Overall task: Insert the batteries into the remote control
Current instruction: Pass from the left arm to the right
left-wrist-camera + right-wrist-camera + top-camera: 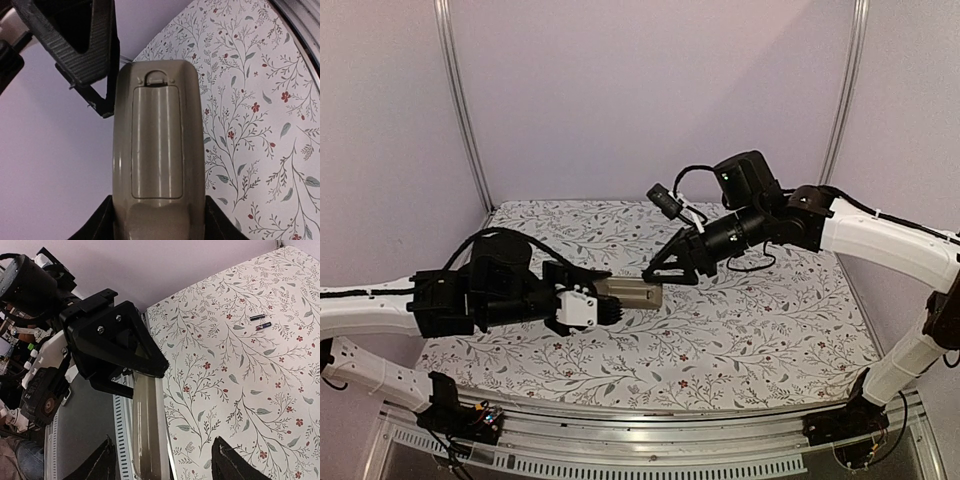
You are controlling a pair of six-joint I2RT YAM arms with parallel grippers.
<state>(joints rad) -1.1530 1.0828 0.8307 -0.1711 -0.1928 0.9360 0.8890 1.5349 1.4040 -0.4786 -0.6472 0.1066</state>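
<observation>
- Looking at the top view, we've got the left tool (608,300) clamped on one end of the remote (638,294), holding it up off the desk (770,330) with its tan-grey back facing the left wrist camera.
- The remote's long axis runs from the left tool straight out toward the right tool (655,272), so the free end points right at it.
- The right tool is spread wide. From its own camera the fingers sit either side of the remote's free end with a gap on both sides, so we'd say it isn't gripping anything.
- The cover (156,142) is on and sitting flush, and its latch tab (156,76) is at the free end (the end nearest the right tool).
- The batteries (257,317) are lying side by side on the desk, well away from both tools. We only spot them in the right wrist view.
- Our read is that the cover has to come off first. The right arm is the free one and nearer the latch, so that's its job, and it's also the arm to go fetch the batteries.
</observation>
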